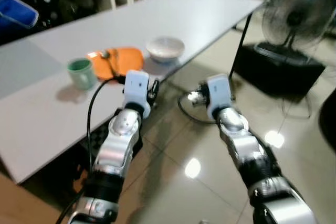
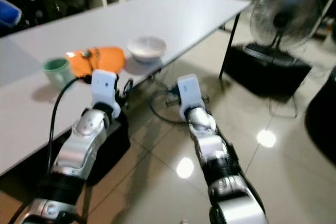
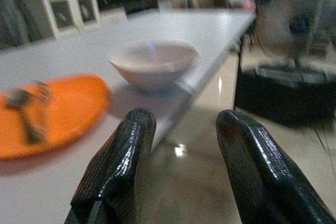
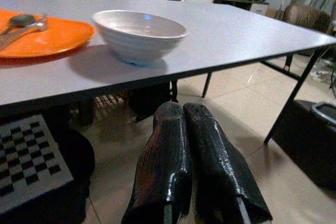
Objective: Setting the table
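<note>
The table [image 1: 63, 114] is taken as the landmark. On it, near its front edge, a white bowl [image 1: 165, 48] is set; just beside the bowl, further along the edge, lies an orange plate [image 1: 122, 60] with a spoon [image 1: 108, 59] on it, and beyond the plate stands a green cup [image 1: 81, 73]. The three pieces are close together but apart from each other, already laid out as a place setting.

The left gripper [image 3: 181, 156] is held at the table's edge, level with the top, with its fingers parted and nothing between them; the bowl and plate lie straight ahead of it. The right gripper [image 4: 194, 156] is held lower, off the table's edge over the floor, with its fingers pressed together and empty.

The step in hand is judged to be a turn away from the table and the dishes. For this to be done well, the left gripper should be raised clear of the table's edge before it is swung away, so the top is not struck. The bowl, if lifted, is best taken by its rim, one finger inside and one outside. The plate should be kept level if lifted, or the spoon may slide off. The fan [image 1: 296, 17] beside the table's far leg should be kept clear of.
</note>
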### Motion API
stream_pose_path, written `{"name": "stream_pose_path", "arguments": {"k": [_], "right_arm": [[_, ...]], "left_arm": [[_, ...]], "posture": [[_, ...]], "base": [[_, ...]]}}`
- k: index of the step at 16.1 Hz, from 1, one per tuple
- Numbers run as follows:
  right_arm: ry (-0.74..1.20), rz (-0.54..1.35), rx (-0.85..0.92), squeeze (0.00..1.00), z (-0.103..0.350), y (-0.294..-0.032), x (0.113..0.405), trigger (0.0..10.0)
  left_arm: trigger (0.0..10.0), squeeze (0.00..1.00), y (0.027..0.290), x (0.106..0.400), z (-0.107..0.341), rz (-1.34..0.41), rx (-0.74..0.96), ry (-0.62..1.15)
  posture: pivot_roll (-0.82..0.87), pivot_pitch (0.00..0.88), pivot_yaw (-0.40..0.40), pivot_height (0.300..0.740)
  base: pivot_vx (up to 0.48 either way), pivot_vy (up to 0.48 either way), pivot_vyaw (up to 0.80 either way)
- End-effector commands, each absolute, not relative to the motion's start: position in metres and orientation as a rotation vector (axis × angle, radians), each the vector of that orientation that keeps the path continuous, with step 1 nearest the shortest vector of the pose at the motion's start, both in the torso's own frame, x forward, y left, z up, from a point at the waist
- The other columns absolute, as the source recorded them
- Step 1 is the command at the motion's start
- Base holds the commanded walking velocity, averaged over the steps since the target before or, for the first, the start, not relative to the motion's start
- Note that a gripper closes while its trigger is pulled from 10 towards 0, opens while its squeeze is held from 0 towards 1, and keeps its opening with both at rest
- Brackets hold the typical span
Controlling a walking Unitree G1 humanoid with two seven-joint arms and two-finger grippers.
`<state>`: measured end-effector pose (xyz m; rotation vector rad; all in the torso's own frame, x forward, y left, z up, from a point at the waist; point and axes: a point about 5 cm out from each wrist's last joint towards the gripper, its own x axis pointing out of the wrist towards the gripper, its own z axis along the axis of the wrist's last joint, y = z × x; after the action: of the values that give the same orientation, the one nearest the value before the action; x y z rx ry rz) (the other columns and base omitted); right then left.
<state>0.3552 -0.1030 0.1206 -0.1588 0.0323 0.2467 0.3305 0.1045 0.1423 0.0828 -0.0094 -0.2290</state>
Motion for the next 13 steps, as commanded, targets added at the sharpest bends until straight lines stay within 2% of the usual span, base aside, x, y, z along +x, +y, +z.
{"name": "stream_pose_path", "arguments": {"k": [1,12,13], "right_arm": [[0.044,0.254,-0.156,0.00,0.118,-0.102,0.354,10.0],[0.029,0.234,-0.183,0.00,0.115,-0.107,0.351,10.0],[0.005,0.240,-0.219,0.00,0.117,-0.107,0.350,10.0]], "left_arm": [[10.0,0.00,0.106,0.331,0.143,-0.231,0.093,-0.010],[10.0,0.00,0.098,0.333,0.145,-0.304,0.141,-0.020],[10.0,0.00,0.095,0.333,0.146,-0.334,0.156,-0.028]], "posture": [[0.02,0.020,0.017,0.740],[-0.01,0.010,0.031,0.740],[-0.02,0.011,0.038,0.740]], "base": [[0.000,0.000,-0.76],[0.000,0.000,-0.76],[0.469,0.000,0.00]]}}
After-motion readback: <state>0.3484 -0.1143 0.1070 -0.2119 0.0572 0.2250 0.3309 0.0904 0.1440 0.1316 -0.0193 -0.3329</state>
